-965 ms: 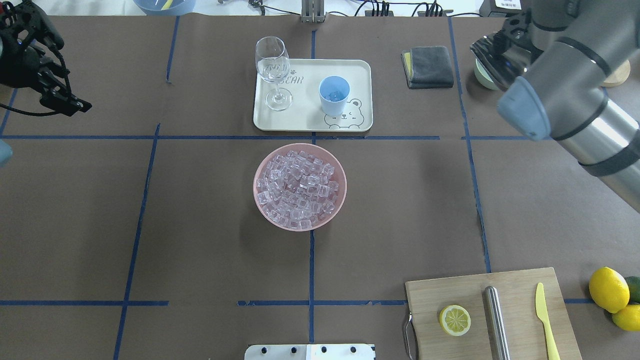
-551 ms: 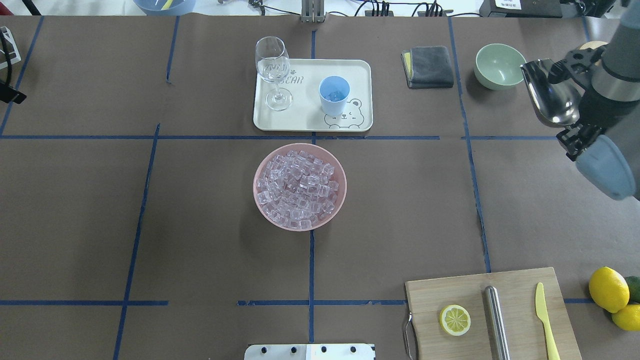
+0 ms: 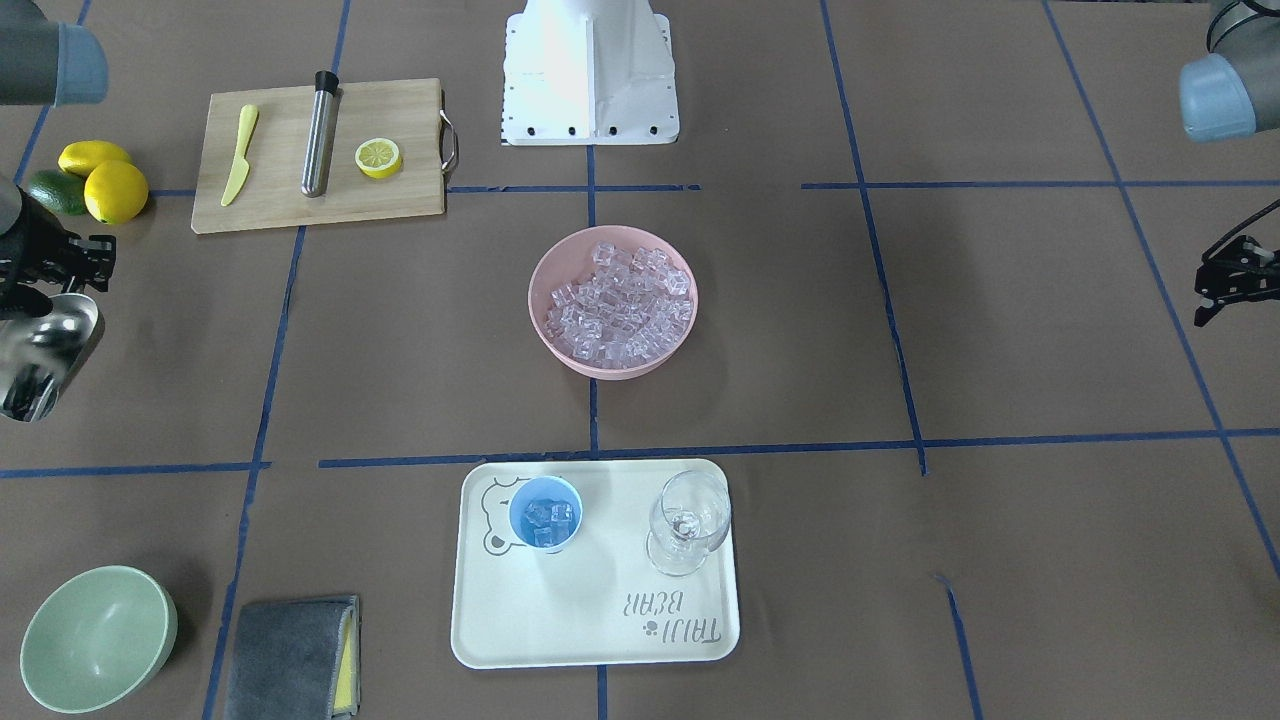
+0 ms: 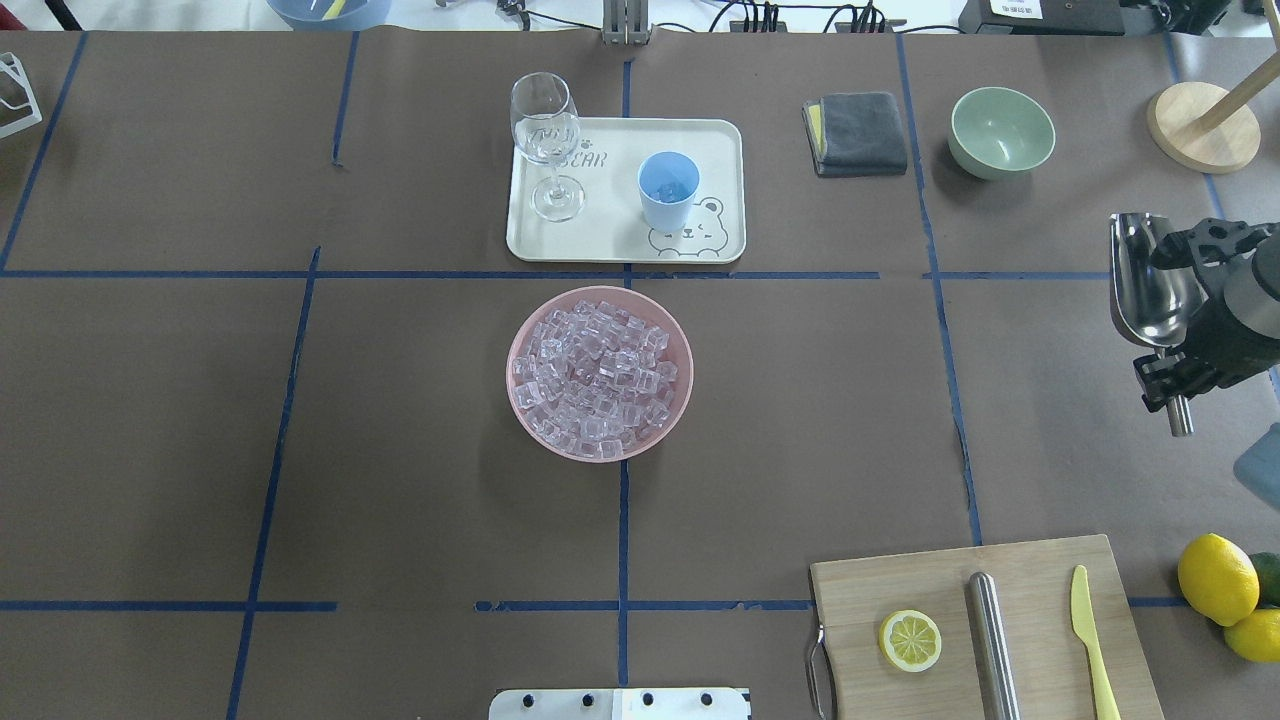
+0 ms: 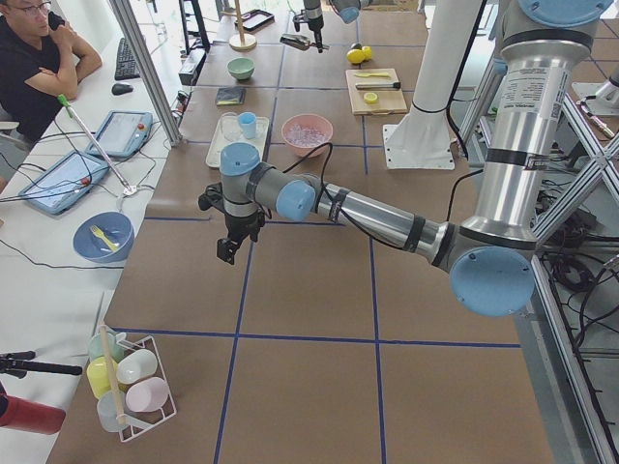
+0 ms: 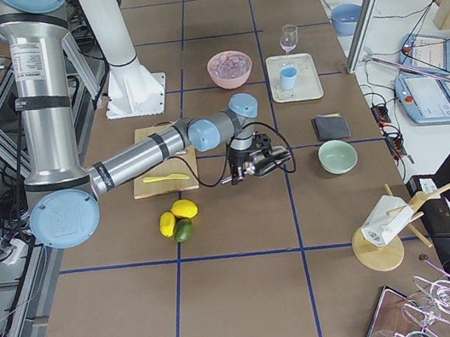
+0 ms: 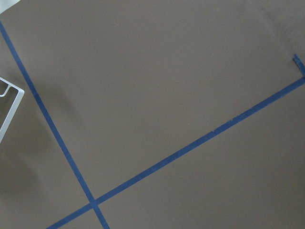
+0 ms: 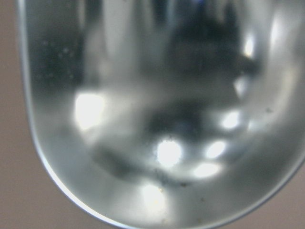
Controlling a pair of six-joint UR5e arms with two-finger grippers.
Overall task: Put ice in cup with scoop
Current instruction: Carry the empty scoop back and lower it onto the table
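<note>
My right gripper (image 4: 1200,345) is shut on the rod handle of the steel scoop (image 4: 1150,285) and holds it above the table near the right edge. The scoop's trough is empty in the right wrist view (image 8: 157,119). It also shows in the front view (image 3: 45,350). The light-blue cup (image 4: 668,192) stands on the cream tray (image 4: 720,140) and holds a few ice cubes (image 3: 545,520). A pink bowl (image 4: 520,400) in the middle is full of ice (image 4: 598,372). My left gripper (image 3: 1222,285) is empty, is open, and hangs far off to the left.
A wine glass (image 4: 545,130) stands on the tray beside the cup. A grey cloth (image 4: 855,132), a green bowl (image 4: 1000,130) and a wooden stand (image 4: 1200,125) are at the back right. A cutting board (image 4: 1040,575) with lemon half, steel cylinder and knife, and lemons (image 4: 1215,578), are front right.
My right arm has swung the scoop from beside the green bowl back toward the table's right edge. My left arm has drawn out of the overhead view on the left.
</note>
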